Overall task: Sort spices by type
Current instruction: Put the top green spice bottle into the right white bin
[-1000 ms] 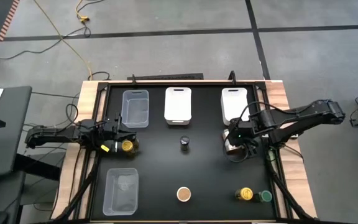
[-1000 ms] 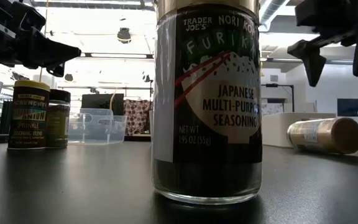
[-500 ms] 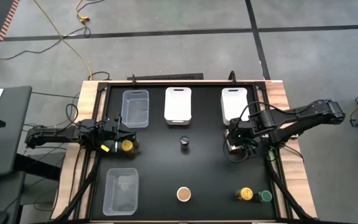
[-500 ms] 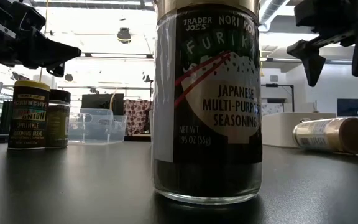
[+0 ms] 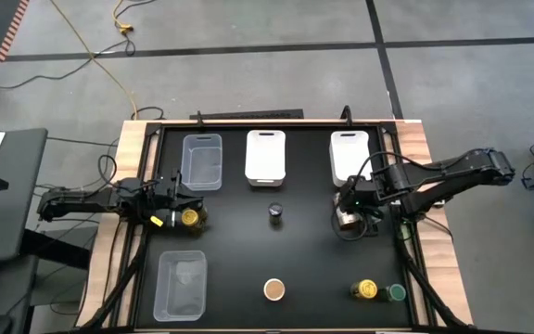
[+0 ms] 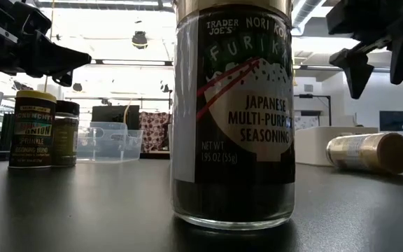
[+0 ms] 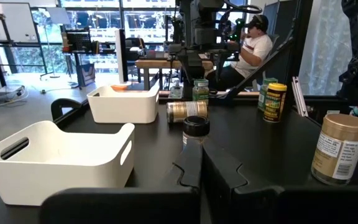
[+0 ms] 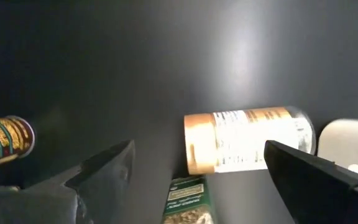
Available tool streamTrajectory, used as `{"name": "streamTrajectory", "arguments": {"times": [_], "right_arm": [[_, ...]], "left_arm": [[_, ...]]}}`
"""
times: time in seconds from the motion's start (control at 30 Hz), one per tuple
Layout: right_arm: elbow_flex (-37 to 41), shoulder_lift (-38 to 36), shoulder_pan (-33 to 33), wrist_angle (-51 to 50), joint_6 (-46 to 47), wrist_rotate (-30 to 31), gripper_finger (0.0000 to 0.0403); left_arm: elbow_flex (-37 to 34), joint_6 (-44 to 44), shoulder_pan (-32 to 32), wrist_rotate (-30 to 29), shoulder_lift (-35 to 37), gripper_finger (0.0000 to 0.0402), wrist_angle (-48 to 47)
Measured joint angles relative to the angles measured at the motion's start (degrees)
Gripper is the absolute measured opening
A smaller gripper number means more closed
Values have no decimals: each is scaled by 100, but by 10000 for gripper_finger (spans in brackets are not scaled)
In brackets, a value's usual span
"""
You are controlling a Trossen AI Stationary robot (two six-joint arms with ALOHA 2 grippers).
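Note:
A tan-capped spice jar (image 8: 247,148) lies on its side on the black table, right of centre (image 5: 345,221). My right gripper (image 8: 199,149) hangs open above it, pointing down, a finger on either side and clear of it (image 6: 380,66). A green jar (image 8: 188,200) stands close by. My left gripper (image 5: 174,215) is shut and level at the left, just above a standing yellow-topped jar (image 6: 32,129) and clear of it. Other jars stand upright: dark-topped (image 5: 275,214), tan-topped (image 5: 274,289), yellow (image 5: 366,289), green (image 5: 396,292).
Along the far side stand a clear bin (image 5: 202,162) and two white bins (image 5: 265,156) (image 5: 349,153). Another clear bin (image 5: 182,283) sits near left. The tan-topped jar fills the low view's middle (image 6: 233,112). A person sits beyond the table (image 7: 253,43).
My right gripper has rolled about its own pointing line above the lying jar. It has stayed in place and open.

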State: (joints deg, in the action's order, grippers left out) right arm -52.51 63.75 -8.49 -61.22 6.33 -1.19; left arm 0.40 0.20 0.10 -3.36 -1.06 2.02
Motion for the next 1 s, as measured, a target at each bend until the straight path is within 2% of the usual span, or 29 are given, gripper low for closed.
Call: {"name": "streamTrajectory", "arguments": {"times": [0.2, 0.53, 0.7, 1.0], "right_arm": [[0, 0, 0, -298, 1130, 4, 384], [0, 0, 47, -1018, 3528, 23, 384], [0, 0, 179, -1098, 4311, 255, 384], [0, 0, 350, -1534, 5691, 264, 384]], "left_arm": [[0, -1, -1, 0, 0, 0, 0], [0, 0, -2, 0, -1, 0, 0], [0, 0, -1, 0, 0, 0, 0], [0, -1, -1, 0, -2, 0, 0]]}}
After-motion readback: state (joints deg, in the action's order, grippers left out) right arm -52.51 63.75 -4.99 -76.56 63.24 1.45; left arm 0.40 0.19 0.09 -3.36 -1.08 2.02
